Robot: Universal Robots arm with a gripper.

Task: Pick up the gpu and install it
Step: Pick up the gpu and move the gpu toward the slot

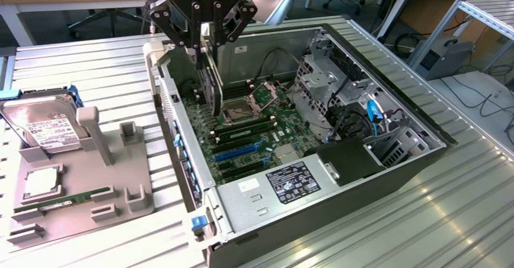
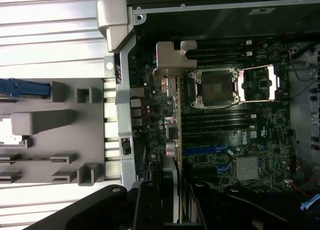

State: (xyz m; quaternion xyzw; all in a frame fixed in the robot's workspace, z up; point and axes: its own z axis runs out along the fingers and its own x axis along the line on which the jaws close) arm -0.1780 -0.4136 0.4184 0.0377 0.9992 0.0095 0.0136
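Observation:
My gripper (image 1: pixel 210 44) is shut on the gpu (image 1: pixel 213 82), a thin dark card hanging on edge below the fingers. It hangs inside the open computer case (image 1: pixel 259 203), over the motherboard (image 1: pixel 255 137) and close to the case's rear wall on the exterior view's left. The card's lower edge hangs just beside the CPU socket (image 1: pixel 241 108). In the wrist view the gpu (image 2: pixel 172 89) appears edge-on, its silvery bracket at the far end, running back between my gripper (image 2: pixel 174 206) fingers (image 2: pixel 148 205). The blue slot (image 2: pixel 210 151) lies beside it on the board.
A grey parts holder (image 1: pixel 96 211) on the exterior view's left carries a hard drive (image 1: pixel 44 129), a square chip (image 1: pixel 40 183) and a green memory stick (image 1: pixel 64 200). Inside the case are a metal drive cage (image 1: pixel 321 78), black cables and a black shroud (image 1: pixel 349 159).

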